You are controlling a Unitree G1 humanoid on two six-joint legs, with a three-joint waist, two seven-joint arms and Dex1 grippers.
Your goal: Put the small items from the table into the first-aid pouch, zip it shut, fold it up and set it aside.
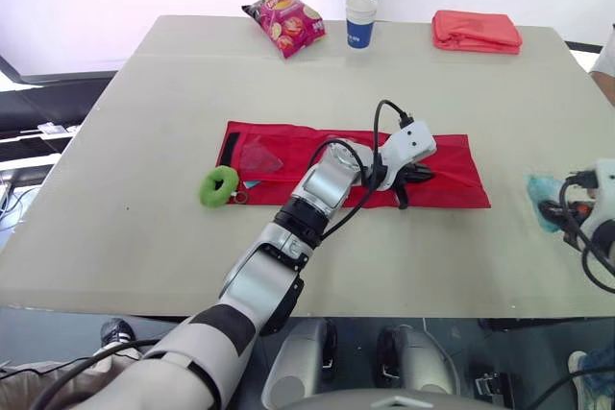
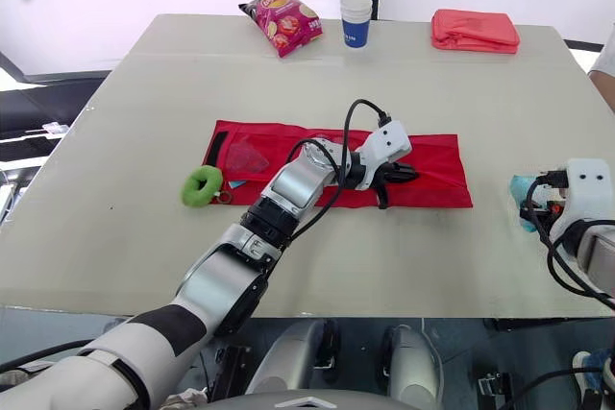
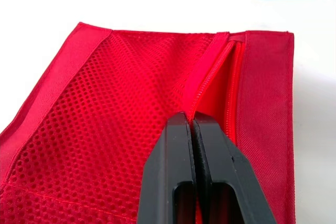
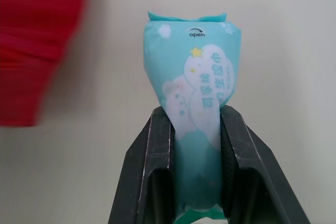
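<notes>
On table [image 1: 144, 189]: red mesh pouch [image 1: 454, 166] flat, unzipped | left tool [image 3: 192, 121] closed | right tool [image 4: 195, 115] gripping teal packet [image 4: 194, 61]

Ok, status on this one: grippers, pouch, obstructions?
Left gripper shut at the pouch zipper, pocket open. Right gripper shut on teal packet, beside pouch's right end. Green ring on table by left end. Nothing blocking.

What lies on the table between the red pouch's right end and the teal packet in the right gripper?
Nothing: only bare table separates the pouch from the teal packet held in the right gripper, as both eye views show.
</notes>
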